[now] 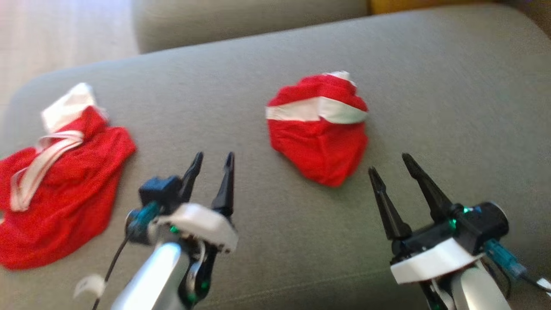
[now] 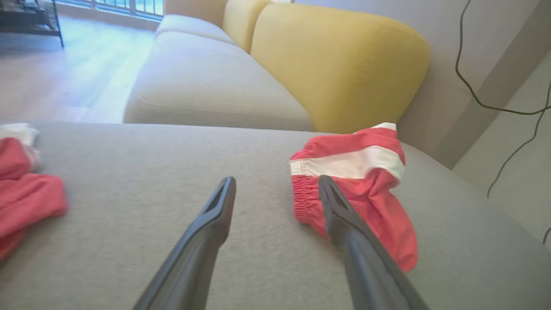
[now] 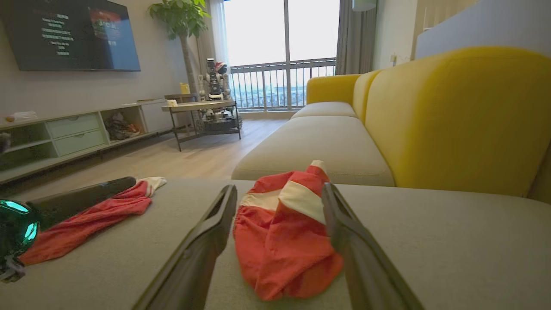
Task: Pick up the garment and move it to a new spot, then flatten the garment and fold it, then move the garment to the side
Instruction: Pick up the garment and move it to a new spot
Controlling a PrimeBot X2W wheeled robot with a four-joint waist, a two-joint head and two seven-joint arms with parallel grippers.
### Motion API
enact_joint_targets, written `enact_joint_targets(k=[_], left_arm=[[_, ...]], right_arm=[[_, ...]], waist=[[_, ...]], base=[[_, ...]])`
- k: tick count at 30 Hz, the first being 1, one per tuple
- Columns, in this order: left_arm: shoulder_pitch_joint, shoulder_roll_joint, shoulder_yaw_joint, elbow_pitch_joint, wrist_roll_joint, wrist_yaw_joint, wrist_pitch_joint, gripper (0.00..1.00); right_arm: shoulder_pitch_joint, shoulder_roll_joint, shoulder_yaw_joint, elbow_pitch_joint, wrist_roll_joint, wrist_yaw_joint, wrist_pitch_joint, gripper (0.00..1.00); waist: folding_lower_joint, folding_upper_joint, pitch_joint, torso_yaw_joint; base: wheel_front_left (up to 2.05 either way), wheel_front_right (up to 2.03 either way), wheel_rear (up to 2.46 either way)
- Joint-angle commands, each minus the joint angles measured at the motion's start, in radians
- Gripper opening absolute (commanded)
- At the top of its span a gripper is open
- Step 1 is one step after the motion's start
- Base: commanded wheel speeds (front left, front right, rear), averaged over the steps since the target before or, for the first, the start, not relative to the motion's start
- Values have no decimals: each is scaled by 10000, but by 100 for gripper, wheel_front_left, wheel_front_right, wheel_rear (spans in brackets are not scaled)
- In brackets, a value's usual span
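Two red-and-white garments out here: the bunched garment (image 1: 317,129) and the spread garment (image 1: 60,189). Two grippers up front, left gripper (image 1: 213,160) and right gripper (image 1: 389,165), two dark fingers apiece. Across the room there's one television (image 3: 69,34), one potted plant (image 3: 181,17) and one side table (image 3: 200,107).

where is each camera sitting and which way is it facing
head view: on the head, looking down at the grey seat cushion; left gripper and right gripper show, both open.
left wrist view: on the left wrist, looking along its fingers toward the yellow backrest.
right wrist view: on the right wrist, looking along its fingers across the bunched red garment toward the window.
shared: all three show the bunched red garment and the spread red garment.
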Motion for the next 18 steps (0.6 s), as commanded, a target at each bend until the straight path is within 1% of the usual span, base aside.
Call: enact_joint_targets(k=[1, 3, 5, 8, 9, 11, 12, 13, 18], left_arm=[[203, 353, 542, -874, 349, 122, -115, 100], [797, 553, 911, -1589, 763, 277, -119, 100], [1462, 616, 1393, -2224, 1085, 475, -120, 100], [2370, 706, 1979, -3035, 1723, 606, -121, 100], [2634, 751, 2112, -3263, 1987, 593, -122, 100], [3087, 740, 2365, -3780, 2468, 424, -122, 100], [3087, 740, 2365, -3780, 2468, 424, -122, 100], [3283, 759, 2464, -4025, 2785, 336, -122, 100], [4321, 400, 3187, -4845, 3474, -89, -123, 100]], right_arm=[[-4, -22, 109, -248, -5, -2, -92, 100], [205, -22, 19, -185, 15, -2, -92, 100], [413, -22, -41, -114, 28, -2, -92, 100], [720, -22, -149, -25, 38, -2, -92, 100], [817, -22, -197, -4, 52, -2, -92, 100], [1050, -22, -384, 44, 118, -2, -92, 100], [1050, -22, -384, 44, 118, -2, -92, 100], [1160, -22, -462, 60, 141, -2, -92, 100], [1576, -22, -763, -5, 248, -2, -92, 100]], waist=[[1, 0, -809, 942], [1, 0, -977, 1166], [1, 0, -1127, 1333], [1, 0, -1330, 1492], [1, 0, -1385, 1527], [1, 0, -1508, 1629], [1, 0, -1508, 1629], [1, 0, -1557, 1670], [1, 0, -1695, 1774]], base=[[0, 0, 0], [0, 0, 0], [0, 0, 0], [0, 0, 0], [0, 0, 0], [0, 0, 0], [0, 0, 0], [0, 0, 0], [0, 0, 0]])
